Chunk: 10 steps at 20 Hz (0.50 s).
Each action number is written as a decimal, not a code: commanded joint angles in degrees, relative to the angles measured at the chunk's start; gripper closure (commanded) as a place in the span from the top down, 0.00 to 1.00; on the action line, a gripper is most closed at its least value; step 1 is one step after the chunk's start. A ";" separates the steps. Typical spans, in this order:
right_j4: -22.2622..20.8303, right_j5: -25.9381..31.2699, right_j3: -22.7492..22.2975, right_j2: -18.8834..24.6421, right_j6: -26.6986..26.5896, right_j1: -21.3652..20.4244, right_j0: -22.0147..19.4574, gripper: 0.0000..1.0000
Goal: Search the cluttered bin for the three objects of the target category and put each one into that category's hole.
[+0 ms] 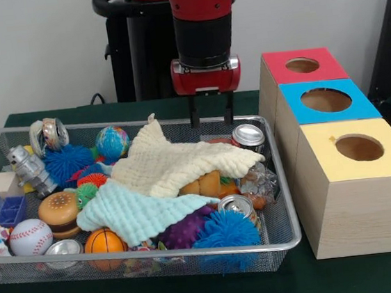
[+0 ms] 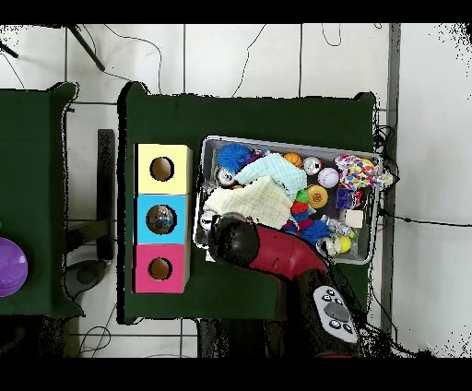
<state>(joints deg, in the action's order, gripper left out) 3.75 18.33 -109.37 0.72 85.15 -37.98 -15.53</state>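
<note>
A wire mesh bin [image 1: 286, 210] holds mixed clutter. A cream cloth [image 1: 176, 159] and a mint cloth [image 1: 136, 212] lie over its middle. Around them sit a baseball [image 1: 30, 237], a basketball [image 1: 104, 241], a globe ball [image 1: 112, 141], blue spiky balls [image 1: 225, 231], a burger toy [image 1: 59, 211], a toy robot [image 1: 30, 167] and several silver-topped cans [image 1: 248, 135]. My gripper [image 1: 211, 119] hangs open and empty over the bin's far edge, just above the cream cloth and beside that can. In the overhead view the arm [image 2: 267, 251] hides the gripper.
Three wooden boxes stand in a row right of the bin, each with a round hole: red top [image 1: 304, 65], blue top [image 1: 325, 99], yellow top [image 1: 358, 147]. From overhead they are yellow [image 2: 162, 169], blue [image 2: 160, 219] and red [image 2: 159, 268], left of the bin [image 2: 371, 157].
</note>
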 commanded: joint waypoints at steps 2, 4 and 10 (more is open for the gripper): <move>3.95 -3.77 0.30 1.70 13.85 6.46 -2.37 1.00; 3.89 -5.68 0.50 1.88 13.69 7.81 -2.53 1.00; 3.57 -10.65 4.85 1.69 13.04 14.68 -2.46 1.00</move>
<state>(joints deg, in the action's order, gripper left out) 4.96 13.32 -108.77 0.68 85.15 -30.73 -16.72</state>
